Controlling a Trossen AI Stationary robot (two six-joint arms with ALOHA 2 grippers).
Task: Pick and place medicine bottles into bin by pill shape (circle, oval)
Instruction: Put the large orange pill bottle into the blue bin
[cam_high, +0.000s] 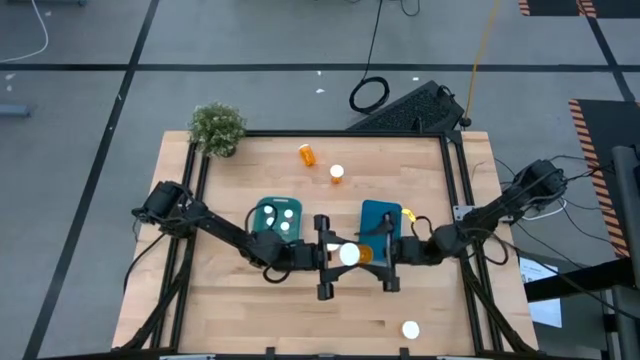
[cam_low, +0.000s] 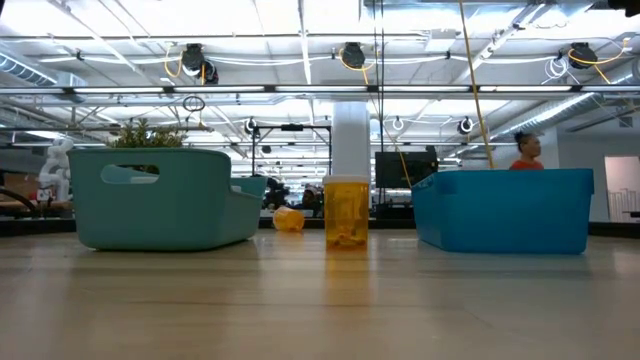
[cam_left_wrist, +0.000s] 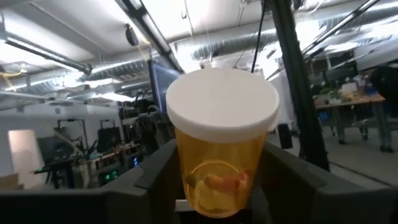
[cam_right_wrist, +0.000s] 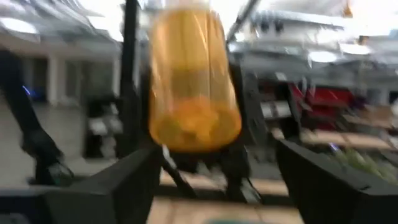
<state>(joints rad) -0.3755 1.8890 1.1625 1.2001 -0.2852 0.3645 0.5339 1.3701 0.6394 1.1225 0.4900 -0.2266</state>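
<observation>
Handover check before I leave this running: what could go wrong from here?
1. The left end effector holds the medicine bottle in the air by its lower body only; a slip could drop it on the table, where it may roll.
2. The open right end effector sits very close, so the two could collide.
3. The pills lie heaped, so their shape may be misread and the bottle binned wrongly.

Two dark, seemingly matte, cable-trailing jointed arms
</observation>
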